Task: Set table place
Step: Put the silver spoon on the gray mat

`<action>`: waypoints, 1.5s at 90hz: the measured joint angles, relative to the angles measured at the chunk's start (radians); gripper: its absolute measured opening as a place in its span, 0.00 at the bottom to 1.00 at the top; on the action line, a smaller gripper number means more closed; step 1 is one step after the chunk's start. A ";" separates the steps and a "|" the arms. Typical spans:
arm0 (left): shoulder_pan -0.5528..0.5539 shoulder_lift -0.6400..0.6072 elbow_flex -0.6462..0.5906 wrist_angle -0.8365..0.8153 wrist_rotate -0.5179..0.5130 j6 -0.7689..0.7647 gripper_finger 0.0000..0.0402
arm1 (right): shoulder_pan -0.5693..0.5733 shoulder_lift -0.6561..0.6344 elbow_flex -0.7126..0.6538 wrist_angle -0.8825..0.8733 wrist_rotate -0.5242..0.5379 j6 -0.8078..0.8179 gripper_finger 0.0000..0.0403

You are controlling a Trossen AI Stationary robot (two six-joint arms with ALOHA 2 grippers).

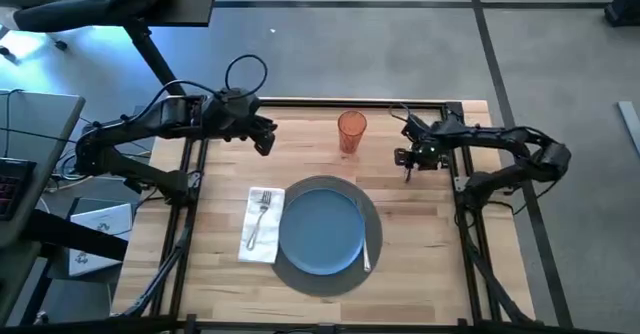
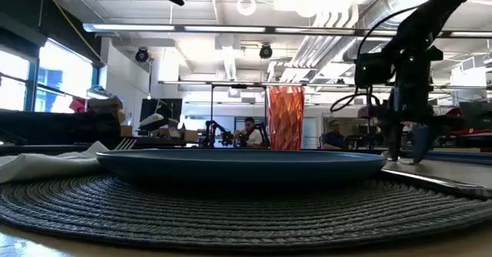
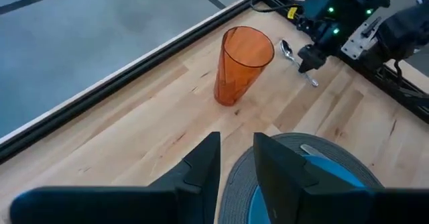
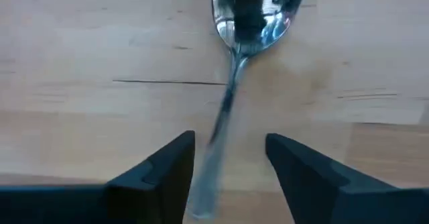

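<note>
light: bright overhead strips | glare: spoon (image 4: 258,13) bowl | blur: spoon handle, near placemat (image 2: 231,211)

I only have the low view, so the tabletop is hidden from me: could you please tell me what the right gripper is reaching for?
Observer: A spoon lying flat on the table. The right gripper is open, one finger on each side of the handle.
Operator: Thank you. Is the other cutlery placed?
Observer: In the high view the fork lies on the napkin left of the plate, and a knife lies on the placemat to the plate's right.
Operator: And the left gripper?
Observer: The left gripper hovers over the table's back left part, holding nothing.
</note>
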 joint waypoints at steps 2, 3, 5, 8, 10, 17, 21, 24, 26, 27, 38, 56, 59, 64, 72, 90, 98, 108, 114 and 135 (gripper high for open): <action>0.000 0.000 0.000 0.000 0.000 0.000 0.19 | 0.004 0.001 0.001 0.000 0.008 0.005 0.46; 0.000 0.000 0.000 0.000 0.000 0.000 0.19 | 0.007 0.001 0.002 0.001 0.014 0.008 0.45; 0.000 0.000 0.000 0.000 0.000 0.000 0.19 | 0.010 0.001 0.002 0.001 0.026 0.016 0.45; 0.000 0.000 0.000 0.000 0.000 0.000 0.19 | 0.017 0.001 0.004 0.001 0.044 0.022 0.43; 0.000 0.000 0.000 0.000 0.001 0.000 0.19 | 0.019 0.001 0.005 0.002 0.051 0.024 0.42; 0.000 0.000 0.000 0.001 0.001 0.000 0.19 | 0.021 0.001 0.005 0.008 0.064 0.023 0.37; -0.001 0.000 0.000 0.000 0.003 0.000 0.19 | 0.021 0.002 0.004 0.013 0.072 0.018 0.34; -0.003 0.000 0.000 0.000 0.004 0.000 0.19 | 0.021 0.002 0.002 0.016 0.079 0.016 0.32; -0.003 0.000 0.000 0.001 0.005 0.000 0.19 | 0.021 0.002 0.001 0.017 0.083 0.016 0.31; -0.003 0.000 0.000 0.001 0.005 0.000 0.19 | 0.021 0.002 0.001 0.018 0.085 0.016 0.30; -0.003 0.000 0.000 0.000 0.010 0.000 0.19 | 0.020 0.002 0.001 0.033 0.105 0.013 0.25; -0.003 0.000 0.000 0.001 0.020 0.000 0.19 | 0.020 0.038 0.004 0.051 0.113 -0.006 0.18; -0.003 0.000 0.000 0.001 0.022 -0.001 0.19 | 0.020 0.047 0.005 0.052 0.107 -0.014 0.15; -0.003 0.000 0.000 0.001 0.023 -0.002 0.19 | 0.020 0.052 0.006 0.053 0.098 -0.030 0.10; -0.003 0.000 0.000 0.001 0.036 -0.008 0.19 | 0.027 0.046 0.009 0.034 0.097 -0.027 0.02; -0.003 0.000 0.000 0.001 0.039 -0.017 0.19 | 0.085 -0.022 0.007 -0.087 0.069 -0.003 0.00; -0.003 0.000 0.000 0.001 0.039 -0.003 0.19 | 0.147 -0.079 0.004 -0.149 0.018 0.053 0.00; -0.005 0.000 0.000 0.001 0.047 0.024 0.19 | 0.262 -0.152 0.003 -0.190 -0.013 0.148 0.00; -0.005 0.000 0.000 0.002 0.059 0.038 0.19 | 0.349 -0.191 0.005 -0.182 -0.039 0.233 0.00; -0.005 -0.002 0.000 0.002 0.095 0.115 0.19 | 0.697 -0.216 0.014 0.017 -0.033 0.634 0.00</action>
